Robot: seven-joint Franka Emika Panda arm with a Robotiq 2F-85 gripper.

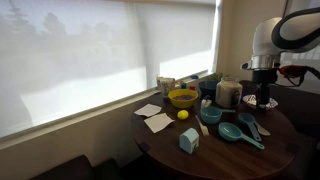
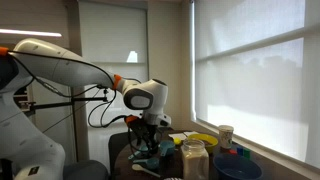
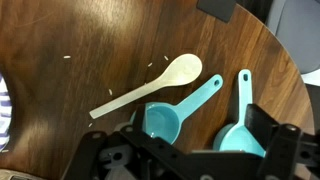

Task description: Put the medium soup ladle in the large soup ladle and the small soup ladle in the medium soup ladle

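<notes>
Three teal-blue plastic soup ladles with round bowls and short handles lie apart on the round dark wooden bench (image 1: 220, 155), none sitting inside another: the ladle nearest the bowl (image 1: 210, 115), the middle ladle (image 1: 230, 131) and the outer ladle (image 1: 249, 126). From here I cannot say for sure which is large, medium or small. In the wrist view two of them lie side by side, the left-hand ladle (image 3: 165, 120) and the right-hand ladle (image 3: 240, 140), bowls towards the camera and handles pointing away. A long pale wooden spoon (image 3: 150, 88) lies slantwise just beside the left-hand one. The hand (image 3: 190, 150) hangs over this pair with its jaws spread wide and nothing between them; it shows in both exterior views (image 1: 262, 97) (image 2: 148, 143) above the bench. Further out stand a yellow bowl (image 1: 183, 98), a small yellow ball (image 1: 183, 114), a lidded jar (image 1: 228, 93), white paper napkins (image 1: 157, 122) and a pale blue carton (image 1: 189, 140).
</notes>
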